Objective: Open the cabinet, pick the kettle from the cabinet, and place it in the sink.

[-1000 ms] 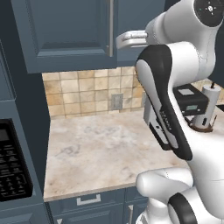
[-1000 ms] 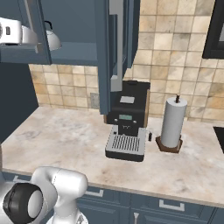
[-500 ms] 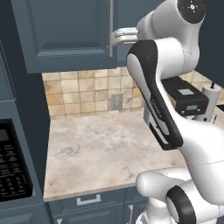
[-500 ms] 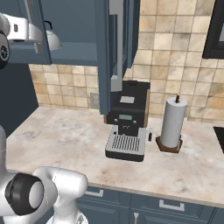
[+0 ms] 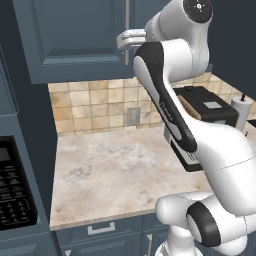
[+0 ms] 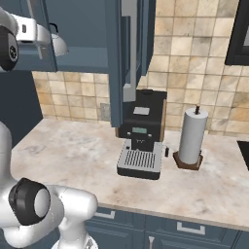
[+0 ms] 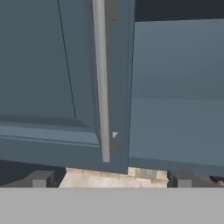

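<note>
Over the last second the arm has swung up and toward the left of the left base view: its elbow now fills the middle of the frame and the hand has slid along the lower edge of the cabinet (image 5: 75, 40), ending near the slim silver handle (image 5: 127, 30) at upper centre. In the right base view the hand has crept in from the upper left edge, closer to the kettle (image 6: 57, 44). The scene itself has not shifted, so the base stood still. I judge this as the arm lining up on the left door, which looks shut; the right door (image 6: 115, 63) hangs swung out, edge-on at upper centre of the right base view.

The kettle sits on the cabinet's shelf at the upper left of the right base view, partly behind the hand, not touched as far as I can tell. The sink is not in these frames.

Pose: the arm rises from the lower right of the left base view, bends sharply at the elbow and reaches up and back, with the wrist level just above the cabinet's bottom edge. In the hand view the pincer (image 7: 109, 178) faces the door front, its 2 fingertips (image 7: 40, 178) spread wide at the bottom corners, gripping nothing, with the handle (image 7: 101, 87) standing between them but further in. Below lies the worktop (image 5: 125, 170).
</note>
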Tool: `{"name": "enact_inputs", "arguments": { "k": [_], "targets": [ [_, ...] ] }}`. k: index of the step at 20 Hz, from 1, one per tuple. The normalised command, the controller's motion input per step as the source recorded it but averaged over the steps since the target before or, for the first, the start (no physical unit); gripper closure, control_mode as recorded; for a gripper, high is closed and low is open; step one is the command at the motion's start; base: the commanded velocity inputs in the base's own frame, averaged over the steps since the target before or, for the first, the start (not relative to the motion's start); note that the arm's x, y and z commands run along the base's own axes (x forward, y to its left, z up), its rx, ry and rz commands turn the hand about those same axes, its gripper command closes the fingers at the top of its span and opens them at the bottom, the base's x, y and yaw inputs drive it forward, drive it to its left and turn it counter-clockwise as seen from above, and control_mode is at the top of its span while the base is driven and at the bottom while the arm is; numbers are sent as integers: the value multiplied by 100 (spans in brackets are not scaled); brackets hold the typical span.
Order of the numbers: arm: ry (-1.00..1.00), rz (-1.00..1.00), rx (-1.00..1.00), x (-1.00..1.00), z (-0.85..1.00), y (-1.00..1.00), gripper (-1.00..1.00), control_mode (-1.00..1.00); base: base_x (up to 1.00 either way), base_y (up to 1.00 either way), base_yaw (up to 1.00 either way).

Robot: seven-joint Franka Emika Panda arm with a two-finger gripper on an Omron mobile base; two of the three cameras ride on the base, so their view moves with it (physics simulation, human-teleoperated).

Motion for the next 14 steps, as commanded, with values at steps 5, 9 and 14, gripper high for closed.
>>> {"name": "enact_inputs", "arguments": {
  "k": [5,9,14],
  "targets": [
    [4,0,0,41,0,7,-100,-100,0,0,0],
    [4,0,0,40,0,5,-100,-100,0,0,0],
    [3,0,0,39,-1,13,-100,-100,0,0,0]
  ]
}}
